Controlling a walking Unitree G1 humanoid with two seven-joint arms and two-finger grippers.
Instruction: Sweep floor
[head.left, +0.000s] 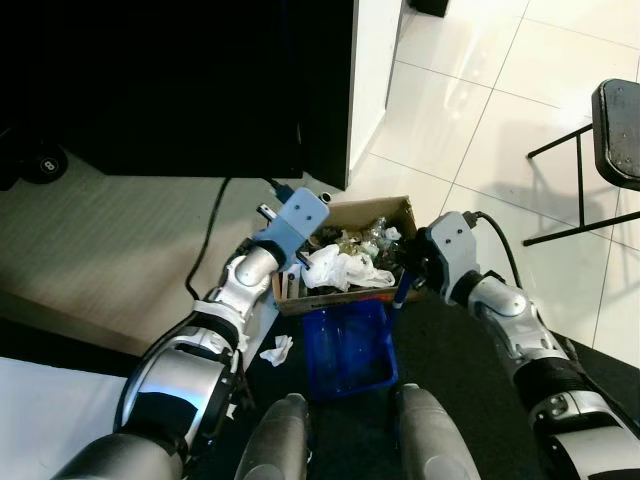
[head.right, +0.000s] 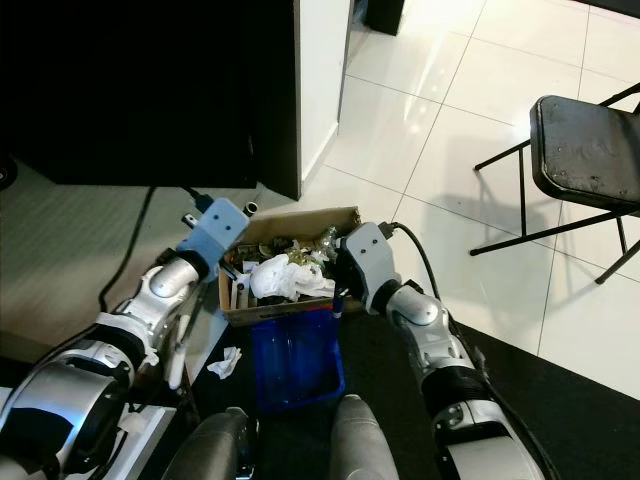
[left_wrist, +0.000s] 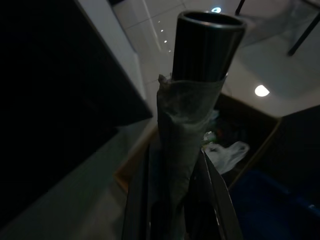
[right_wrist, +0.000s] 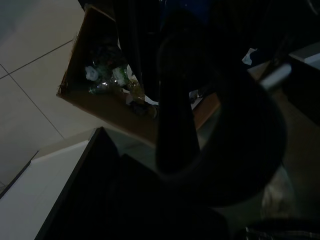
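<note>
Dustpan (head.left: 350, 350) just below right gripper (head.left: 408, 283).

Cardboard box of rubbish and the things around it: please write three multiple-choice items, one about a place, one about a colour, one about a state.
1. Where does the dustpan lie?
A. just before the cardboard box, on the robot's side
B. under the chair
C. inside the box

2. What colour is the dustpan?
A. red
B. blue
C. yellow

3. The cardboard box is:
A. sealed shut
B. flattened
C. open, holding rubbish

A: the dustpan touches the near edge of the cardboard box.
B: it is blue.
C: a white crumpled plastic bag and bottles fill the box.
</note>
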